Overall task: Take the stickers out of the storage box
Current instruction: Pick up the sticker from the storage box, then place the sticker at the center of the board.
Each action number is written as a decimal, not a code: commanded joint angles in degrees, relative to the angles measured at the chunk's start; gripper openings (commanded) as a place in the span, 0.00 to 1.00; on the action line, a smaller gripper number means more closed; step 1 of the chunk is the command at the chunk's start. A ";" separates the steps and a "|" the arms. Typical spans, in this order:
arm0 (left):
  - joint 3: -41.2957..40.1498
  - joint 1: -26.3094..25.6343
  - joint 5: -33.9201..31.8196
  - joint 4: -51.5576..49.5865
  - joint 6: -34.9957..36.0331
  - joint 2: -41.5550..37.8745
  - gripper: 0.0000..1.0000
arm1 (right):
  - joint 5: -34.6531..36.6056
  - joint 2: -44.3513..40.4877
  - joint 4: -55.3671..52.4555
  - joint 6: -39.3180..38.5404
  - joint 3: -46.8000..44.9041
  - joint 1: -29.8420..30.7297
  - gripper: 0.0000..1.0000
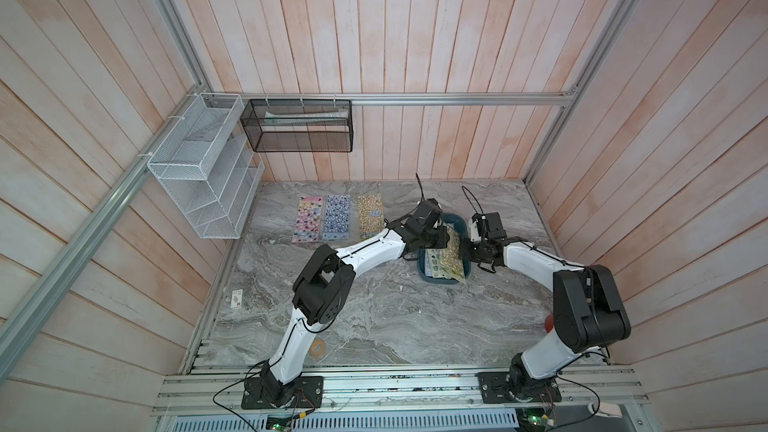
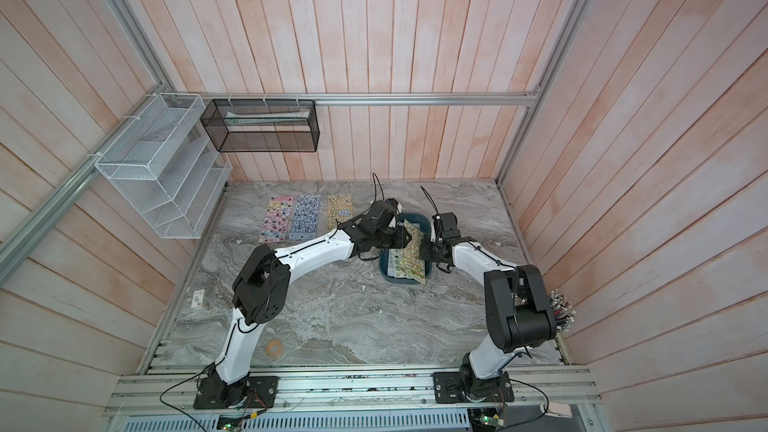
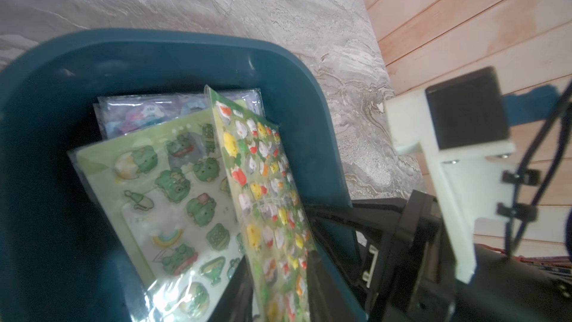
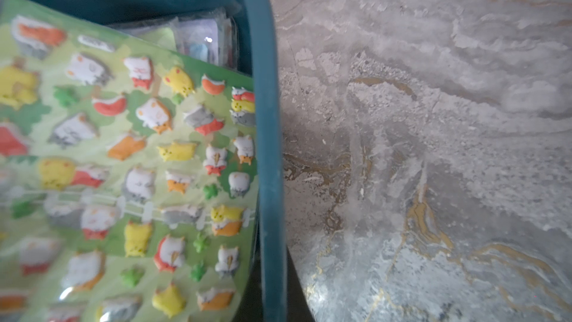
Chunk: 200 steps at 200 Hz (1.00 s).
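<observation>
The stickers (image 3: 173, 181) mostly sit in the storage box (image 3: 154, 57), right of centre on a grey marbled table (image 1: 374, 317) closed in by pale pink plank walls (image 1: 415, 35). A white wire rack (image 1: 199, 176) and a black mesh basket (image 1: 299, 126) hang at the far left. A pink sheet (image 1: 308, 219), a blue sheet (image 1: 336, 218) and a yellow sheet (image 1: 370, 216) lie side by side on the table, all glossy. A green cat sheet (image 4: 139, 150) tilts up against the box's rim. The right gripper (image 1: 473, 249), at that rim, has its fingers closed on it. The left gripper (image 1: 448, 238) is over the box; its fingers stand partly open.

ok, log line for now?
green cat-sticker sheet: tilted in dark teal plastic storage box | left gripper: above box, partly open | right gripper: gripping box's rim
</observation>
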 commanded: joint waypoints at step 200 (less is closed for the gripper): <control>-7.64 8.61 5.50 6.66 0.27 -14.43 0.00 | -1.32 -1.05 1.93 0.09 0.67 0.12 0.06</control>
